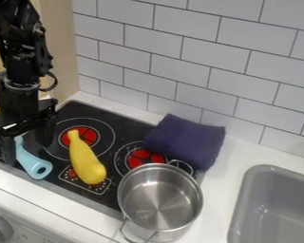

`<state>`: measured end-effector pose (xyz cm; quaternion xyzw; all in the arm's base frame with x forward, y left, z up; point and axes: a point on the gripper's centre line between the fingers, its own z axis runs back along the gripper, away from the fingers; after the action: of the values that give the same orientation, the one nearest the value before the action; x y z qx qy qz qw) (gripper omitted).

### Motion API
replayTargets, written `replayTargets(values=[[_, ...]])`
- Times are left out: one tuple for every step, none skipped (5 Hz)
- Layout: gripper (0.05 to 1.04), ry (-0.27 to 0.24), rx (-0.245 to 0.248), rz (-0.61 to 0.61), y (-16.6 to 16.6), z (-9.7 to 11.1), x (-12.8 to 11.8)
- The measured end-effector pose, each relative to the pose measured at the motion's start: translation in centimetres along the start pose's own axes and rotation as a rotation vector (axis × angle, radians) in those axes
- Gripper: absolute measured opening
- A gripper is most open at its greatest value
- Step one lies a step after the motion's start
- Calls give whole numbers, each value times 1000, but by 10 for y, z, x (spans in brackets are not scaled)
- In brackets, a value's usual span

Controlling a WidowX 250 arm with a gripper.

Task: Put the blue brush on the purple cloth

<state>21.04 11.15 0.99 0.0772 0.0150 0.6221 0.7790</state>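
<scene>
At the left of the camera view, my gripper (26,150) hangs low over the stove's left end, its fingers spread apart. Between and below them lies the light blue brush (33,163), its rounded end with a hole toward the lower right. The brush's upper part is partly hidden by the gripper. A folded purple cloth (187,140) rests on the back right part of the stove, overlapping its edge onto the white counter.
A yellow bottle-shaped object (85,159) lies on the black stove (126,130), right of the brush. The steel pot (159,199) stands at the front right, just before the cloth. A grey sink (262,201) is at the right; a tiled wall (180,52) rises behind.
</scene>
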Motion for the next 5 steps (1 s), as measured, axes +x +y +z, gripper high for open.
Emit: replayTargets(values=[[999, -25, 13, -7, -2, -7, 2], [931, -12, 3, -10, -4, -7, -1], [619, -10, 1, -16, -4, -8, -1], [352, -8, 3, -18, -2, -8, -3], [310, -7, 56, -39, 7, -5, -4]])
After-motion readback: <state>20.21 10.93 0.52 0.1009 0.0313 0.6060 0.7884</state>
